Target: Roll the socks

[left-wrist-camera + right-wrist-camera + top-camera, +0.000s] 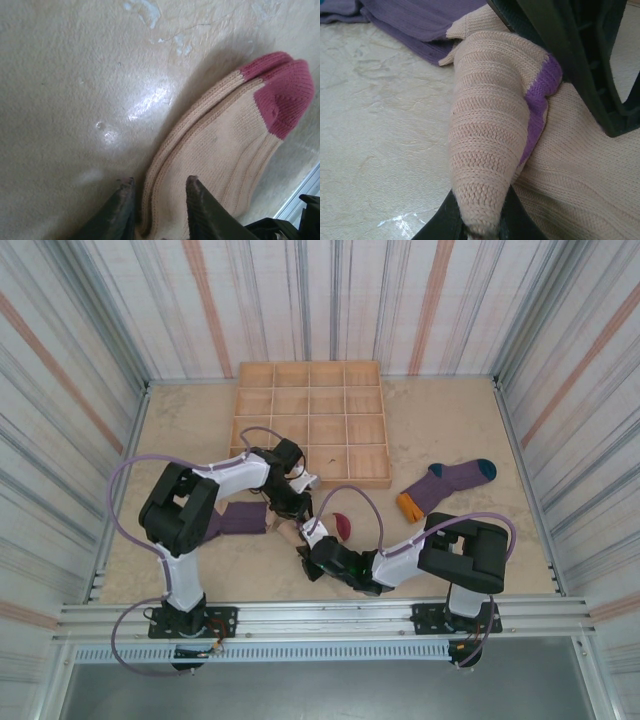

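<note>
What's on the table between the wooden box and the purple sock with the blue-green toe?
Nothing. The top view shows bare tan table between the wooden box and the purple sock.

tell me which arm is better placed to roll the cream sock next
Right, probably: the right pincer is shut on the cream sock at its folded-over cuff, ready to roll toward the toe. The left pincer just straddles the sock's edge.
</note>
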You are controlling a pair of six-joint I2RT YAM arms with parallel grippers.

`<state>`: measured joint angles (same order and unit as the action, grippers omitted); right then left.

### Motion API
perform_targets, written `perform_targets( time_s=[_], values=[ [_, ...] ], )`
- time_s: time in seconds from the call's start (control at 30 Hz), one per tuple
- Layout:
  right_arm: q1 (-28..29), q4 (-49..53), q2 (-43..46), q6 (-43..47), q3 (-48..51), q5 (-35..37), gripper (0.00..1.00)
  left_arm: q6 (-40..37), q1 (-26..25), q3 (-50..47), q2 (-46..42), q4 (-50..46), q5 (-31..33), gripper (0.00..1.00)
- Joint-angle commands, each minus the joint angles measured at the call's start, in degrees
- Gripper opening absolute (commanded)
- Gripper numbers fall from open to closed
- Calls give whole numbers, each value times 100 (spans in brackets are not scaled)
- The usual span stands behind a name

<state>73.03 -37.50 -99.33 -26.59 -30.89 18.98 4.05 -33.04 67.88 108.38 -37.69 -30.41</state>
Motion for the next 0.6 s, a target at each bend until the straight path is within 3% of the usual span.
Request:
perform_targets(
  time_s=[0.0, 0.17, 0.57],
  values=[
    [-17, 787, -228, -131, 84, -318, 0, 36, 5, -19, -11, -234, -55, 20],
    [-66, 1021, -77, -117, 3, -508, 0, 398, 113, -148, -218, 82, 36, 4],
    [-545, 1293, 247, -318, 101, -1356, 0, 716, 261, -208, -369, 253, 330, 0]
  ],
)
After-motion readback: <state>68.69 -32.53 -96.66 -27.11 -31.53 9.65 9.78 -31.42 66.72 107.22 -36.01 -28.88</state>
